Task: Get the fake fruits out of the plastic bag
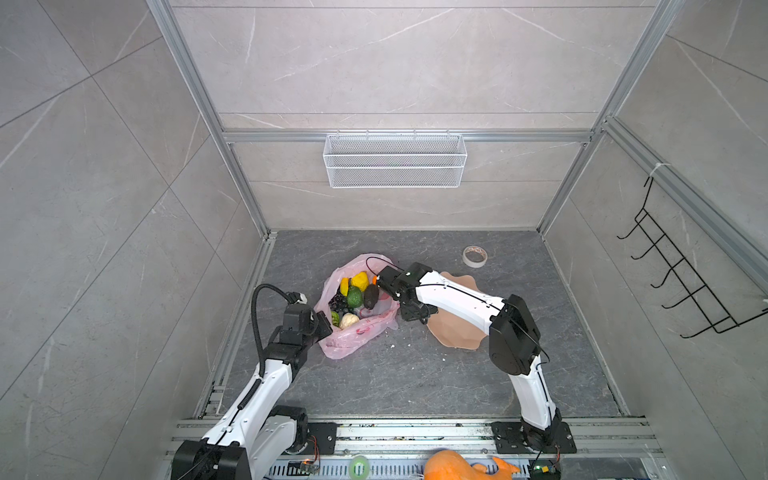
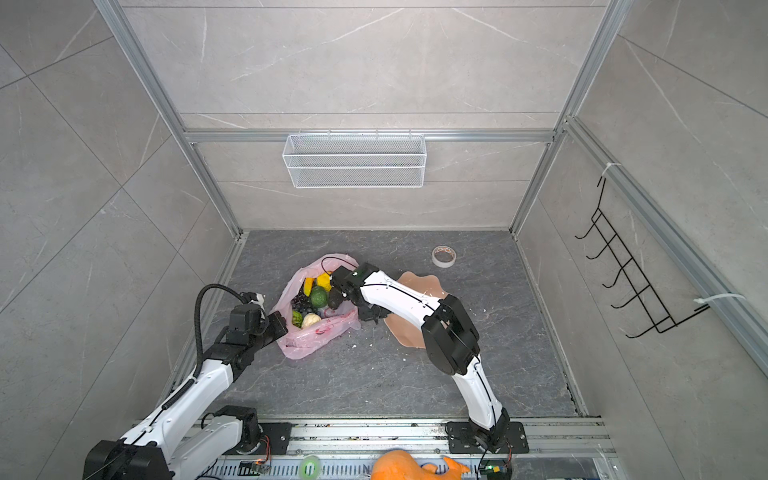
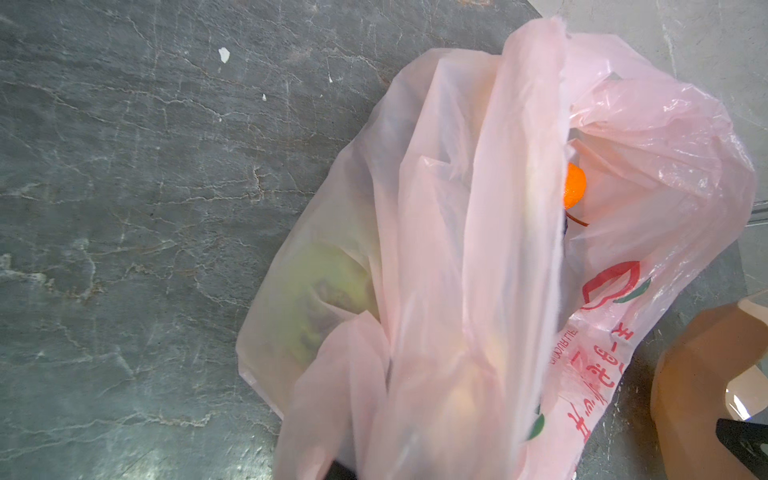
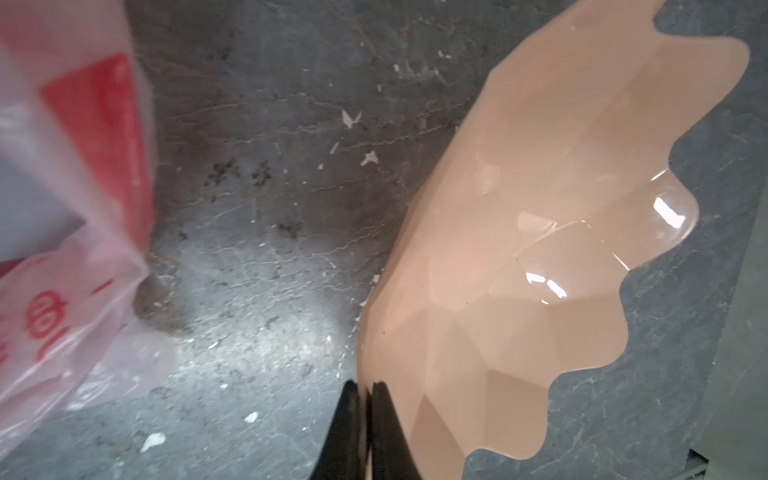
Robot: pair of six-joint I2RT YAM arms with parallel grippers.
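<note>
Near edge: an orange object [image 1: 453, 467] and a green roll [image 1: 359, 466] at the front. Your left gripper [image 1: 326, 328] is clenched on the near-left rim of the bag [image 1: 357, 338]; in the left wrist view the pink film runs right up to the lens. Your right gripper [image 4: 368, 395] is pinched almost closed on the rim of the plate [image 4: 540, 249], with the peach edge showing between the black fingers [image 4: 345, 436]. Plate lies just right of the bag, a strip of bare table [image 1: 395, 374] between them. Bag sits on the table left of centre, mouth open upward, with the fruits [image 2: 318, 297] all inside. Cream piece [image 1: 349, 320] and lime-green one [image 1: 335, 318] are nearest you, then grapes [image 1: 338, 303], green avocado [image 1: 354, 297] and dark avocado [image 1: 370, 296]. Behind those are banana [image 1: 344, 286], lemon [image 1: 360, 281] and a sliver of orange [image 1: 375, 279] at the mouth's far-right side. Further back right, a tape roll [image 1: 474, 256] lies well apart. A wire basket [image 1: 395, 160] hangs on the back wall.
</note>
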